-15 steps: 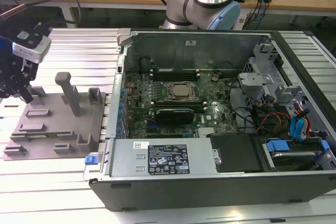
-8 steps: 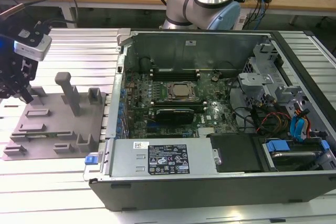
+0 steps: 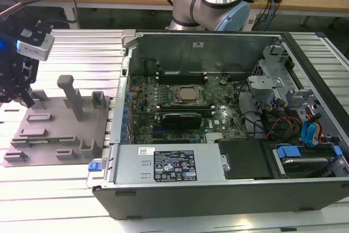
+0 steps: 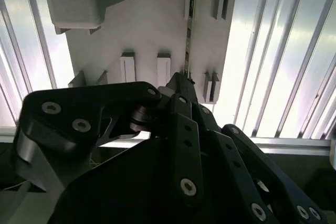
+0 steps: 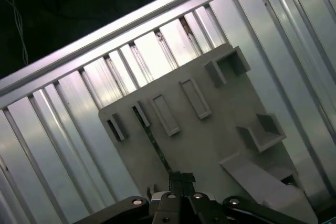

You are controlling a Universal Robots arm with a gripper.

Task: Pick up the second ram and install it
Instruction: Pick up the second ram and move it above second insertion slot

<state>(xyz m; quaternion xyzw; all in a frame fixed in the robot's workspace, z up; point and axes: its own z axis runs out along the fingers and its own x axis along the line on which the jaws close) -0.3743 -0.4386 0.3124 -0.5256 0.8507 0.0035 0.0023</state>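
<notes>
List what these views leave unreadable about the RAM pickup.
1. Second wrist view: near end of the second ram is hidden behind the gripper; contact cannot be judged.
2. First wrist view: the stick is seen edge-on, chips too thin to see.
3. Exterior view: which slots on the motherboard are filled is too small to tell.

Comes bright from overhead in the exterior view, glaring white off the ribbed silver aluminium table [image 3: 65, 200]. Burns its slats blank in the second wrist view, beside the flat pale-grey plastic tray [image 4: 152, 30]. Leaves the black jointed gripper [image 4: 184, 80] a backlit near-silhouette. Casts soft shadows beside the tray's raised blocks in the first wrist view. Falls dimmer, perhaps shaded by its walls, inside the open dark-grey computer case [image 3: 218, 203].
</notes>
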